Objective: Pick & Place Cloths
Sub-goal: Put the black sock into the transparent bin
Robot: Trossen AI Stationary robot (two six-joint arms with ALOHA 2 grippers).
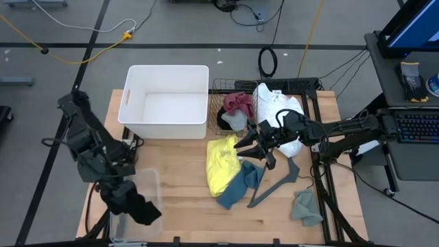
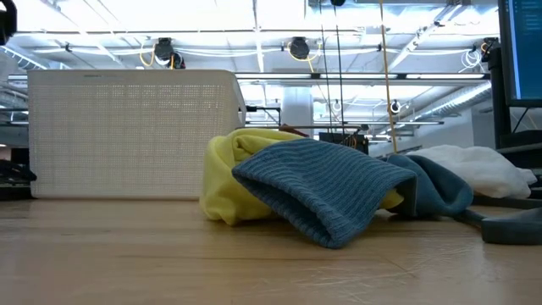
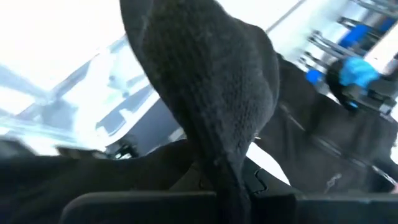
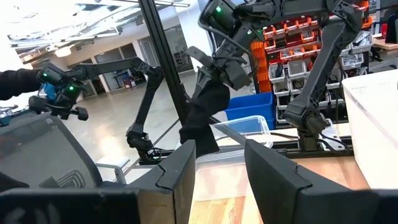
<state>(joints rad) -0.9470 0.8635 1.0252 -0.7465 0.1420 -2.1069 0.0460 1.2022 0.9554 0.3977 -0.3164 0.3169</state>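
My left gripper (image 4: 225,61) is up at the table's near left corner, shut on a black knit cloth (image 4: 200,118) that dangles over a clear plastic bin (image 4: 249,127). The same cloth (image 3: 211,93) fills the left wrist view. My right gripper (image 1: 248,145) hovers open over the middle of the table with nothing between its fingers (image 4: 180,174). Under and beside it lie a yellow cloth (image 1: 221,165), a blue-teal cloth (image 1: 240,185) and a white cloth (image 1: 278,113). A grey-green cloth (image 1: 305,206) lies near the right front edge. A maroon cloth (image 1: 238,103) sits in a wire basket (image 1: 223,88). My left gripper pinches the black cloth's upper end (image 4: 211,84) between its two fingers, which slant downward. How many layers it has, I cannot tell. The cloth hangs slack below the fingers, lifted clear, with its lower end (image 4: 198,144) over the clear bin's rim.
A white plastic bin (image 1: 168,99) stands at the far left of the table. A dark grey hanger (image 1: 278,180) lies between the blue-teal cloth and the grey-green one. Bare wood shows along the near edge, in the middle.
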